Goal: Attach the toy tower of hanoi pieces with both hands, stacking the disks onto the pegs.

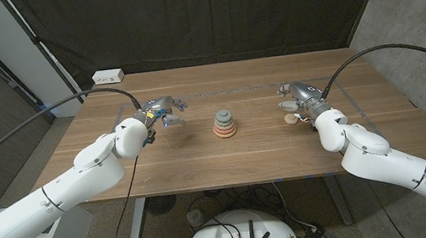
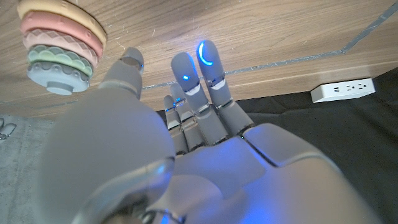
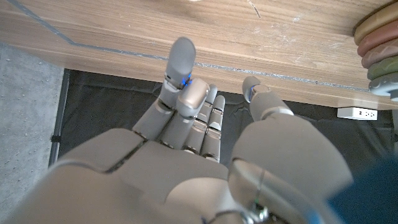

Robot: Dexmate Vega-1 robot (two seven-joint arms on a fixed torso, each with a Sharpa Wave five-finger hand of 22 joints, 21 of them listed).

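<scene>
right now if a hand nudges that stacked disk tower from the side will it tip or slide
The disk tower would probably slide rather than tip: its widest disk sits at the bottom and the stack tapers upward, so it looks squat and stable. The scalloped disks look soft, likely silicone, and light. A push high up might shift the small grey top piece first, if it sits loosely.

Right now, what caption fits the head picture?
Two open robot hands, left hand and right hand, flank a stacked pastel disk tower on the wooden table.
</scene>
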